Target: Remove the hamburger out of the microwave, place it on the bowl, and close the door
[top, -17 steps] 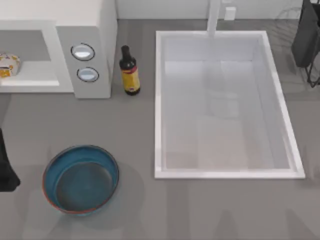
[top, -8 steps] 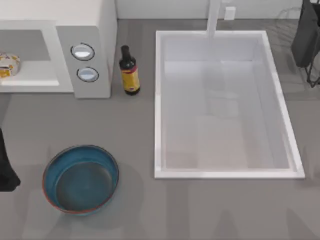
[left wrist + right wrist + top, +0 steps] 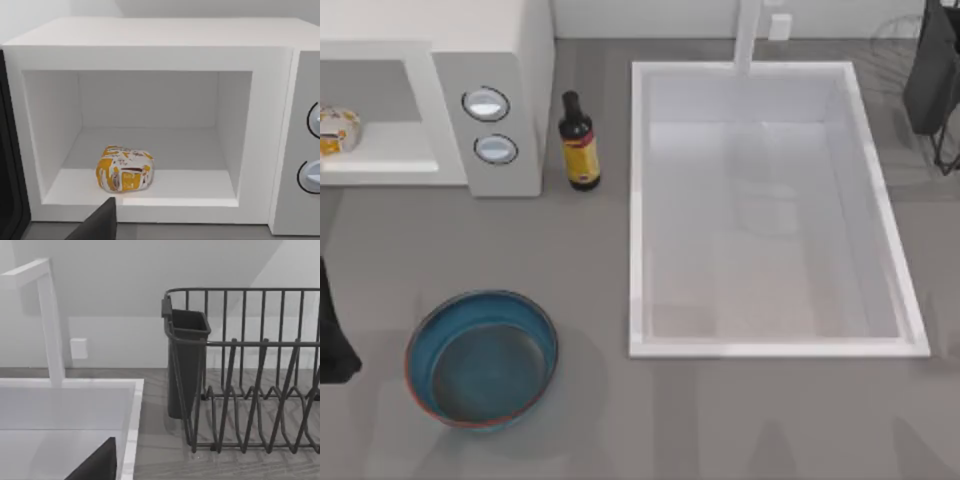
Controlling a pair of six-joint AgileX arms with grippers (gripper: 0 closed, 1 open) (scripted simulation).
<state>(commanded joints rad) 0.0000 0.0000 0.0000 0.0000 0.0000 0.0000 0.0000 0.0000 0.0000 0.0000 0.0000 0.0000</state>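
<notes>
At the table's left edge, level with the bowl, my left arm (image 3: 332, 335) shows as a dark shape; whether its fingers are open or closed cannot be told. At the far left stands the microwave (image 3: 510, 60) with its cavity open, and the hamburger (image 3: 124, 168) lies on the cavity floor, close to the front lip and toward the cavity's left side. The door (image 3: 10, 165) appears as a dark edge swung out beside the opening. Nearer, the bowl (image 3: 482, 357) sits empty on the grey table (image 3: 590, 270). Right of the microwave's knobs stands a dark sauce bottle (image 3: 581, 142), then the large white sink (image 3: 775, 349). At the far right my right arm (image 3: 932, 70) hangs by a dark wire dish rack (image 3: 250, 370); its fingers cannot be judged.
</notes>
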